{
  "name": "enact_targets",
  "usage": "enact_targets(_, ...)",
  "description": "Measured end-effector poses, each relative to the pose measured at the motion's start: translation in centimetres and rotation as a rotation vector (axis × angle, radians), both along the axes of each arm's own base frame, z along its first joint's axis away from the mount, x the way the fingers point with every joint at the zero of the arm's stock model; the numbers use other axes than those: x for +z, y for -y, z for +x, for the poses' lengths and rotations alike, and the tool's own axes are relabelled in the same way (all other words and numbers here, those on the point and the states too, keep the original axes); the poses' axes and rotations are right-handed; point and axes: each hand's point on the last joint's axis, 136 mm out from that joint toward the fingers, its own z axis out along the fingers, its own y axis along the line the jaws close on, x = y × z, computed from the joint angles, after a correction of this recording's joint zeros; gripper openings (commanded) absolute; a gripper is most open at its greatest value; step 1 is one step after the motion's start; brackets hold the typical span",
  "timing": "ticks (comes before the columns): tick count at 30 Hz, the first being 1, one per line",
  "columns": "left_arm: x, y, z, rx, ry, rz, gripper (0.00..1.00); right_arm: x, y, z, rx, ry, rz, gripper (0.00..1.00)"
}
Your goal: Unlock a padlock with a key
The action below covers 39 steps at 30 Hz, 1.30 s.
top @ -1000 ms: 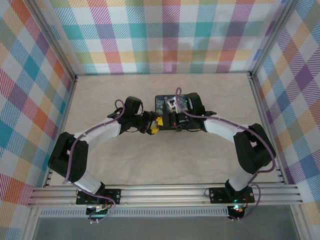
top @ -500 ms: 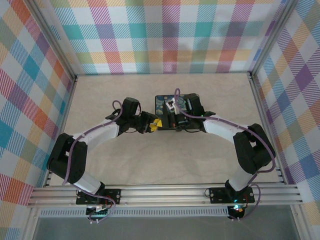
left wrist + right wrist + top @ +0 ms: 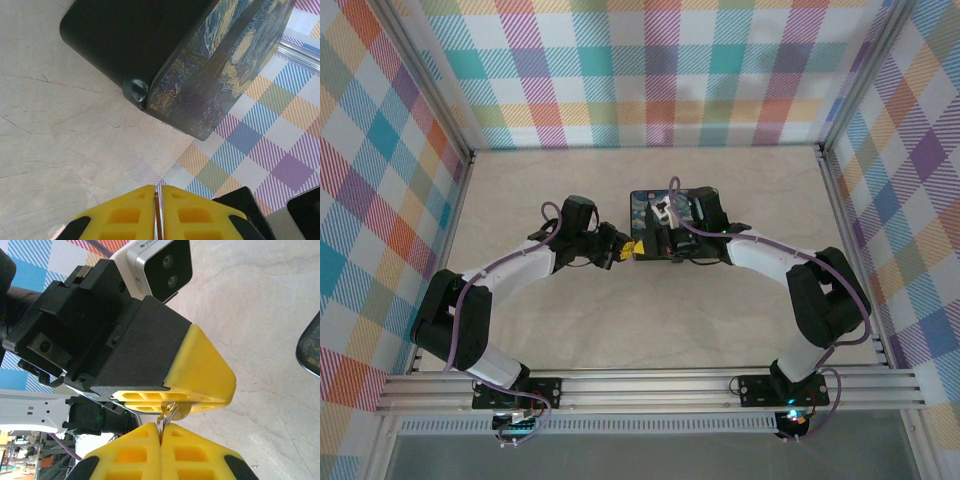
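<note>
We've got the left gripper (image 3: 158,212) pinched tight on the key (image 3: 156,201), a grey sliver edge-on between its pads, near the painted box (image 3: 200,65). The right gripper (image 3: 161,440) clamps the key ring, and we see its silvery loop poking out, touching the left's yellow finger.

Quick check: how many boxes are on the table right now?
1. The black box with the painted lid sits mid-table, partly covered by the right arm in the top view, just ahead of the left fingers. The arms may hide others.
</note>
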Motion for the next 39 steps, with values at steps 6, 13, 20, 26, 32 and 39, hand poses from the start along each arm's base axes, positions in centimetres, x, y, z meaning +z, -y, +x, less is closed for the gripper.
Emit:
enact_targets(6, 0.2, -0.3, 0.2, 0.005, 0.012, -0.001, 0.02, 0.0, 0.0, 0.0, 0.007, 0.014, 0.001, 0.11)
enact_targets(13, 0.1, -2.1, 0.8, -0.035, 0.128, 0.165, 0.00, -0.2, 0.1, -0.2, 0.009, 0.006, -0.002, 0.32)
enact_targets(20, 3.2, -4.1, 1.3, -0.098, 0.373, 0.323, 0.00, 0.4, -0.1, 0.2, -0.015, -0.030, 0.003, 0.40)
enact_targets(26, 4.4, -3.3, 1.6, -0.177, 0.489, 0.326, 0.00, 2.9, -0.9, 1.0, -0.015, 0.006, 0.074, 0.43)
enact_targets(32, 5.9, -2.2, 2.0, -0.208, 0.571, 0.272, 0.00, 3.9, -1.8, 1.0, -0.001, 0.015, 0.128, 0.43)
enact_targets(39, 6.6, -1.6, 1.8, -0.230, 0.593, 0.232, 0.00, 4.3, -2.1, 0.9, 0.001, 0.023, 0.156, 0.42)
